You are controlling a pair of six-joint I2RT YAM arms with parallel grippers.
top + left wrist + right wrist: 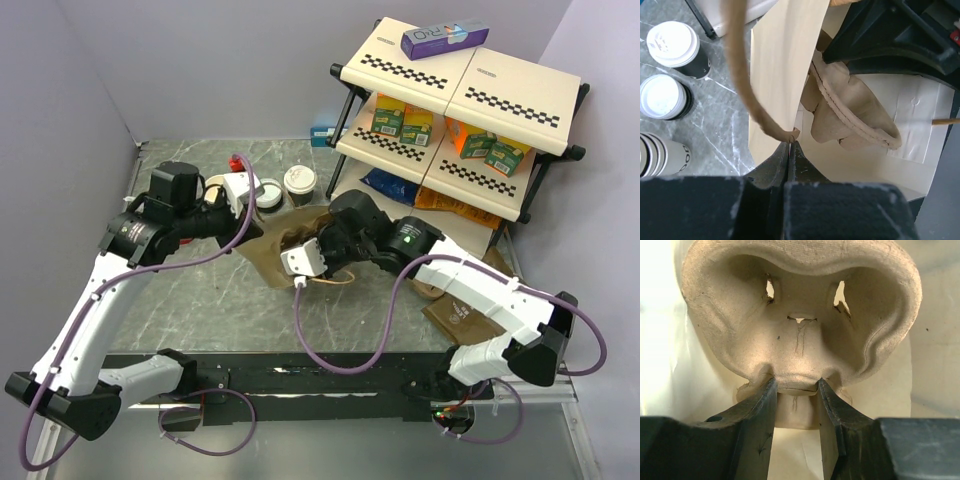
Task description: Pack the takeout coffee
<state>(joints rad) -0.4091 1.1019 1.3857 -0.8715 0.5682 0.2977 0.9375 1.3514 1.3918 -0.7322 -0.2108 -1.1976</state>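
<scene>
Black fingers point(762, 415) of the right gripper point(796, 386) fill the foreground of its own wrist view. They are clamped on the lower rim of a moulded pulp cup carrier point(800, 325), and only this view shows that grip plainly. The left wrist view shows the left gripper point(790, 146) pinched tight on the edge of the paper bag point(777, 70), just where a twisted handle point(737, 65) meets it. The cup carrier sits tilted inside the open bag mouth. That same view shows the takeout coffee point(672, 45) outside the paper bag on the marble table point(725, 125). A second lidded cup point(662, 97) stands just beside it, and a stack of cream cups point(657, 155) comes next along. From overhead, the paper bag lies between the two arms, with the takeout coffee behind it. The takeout coffee stands upright, long axis vertical, white lid up, and neither gripper touches it.
</scene>
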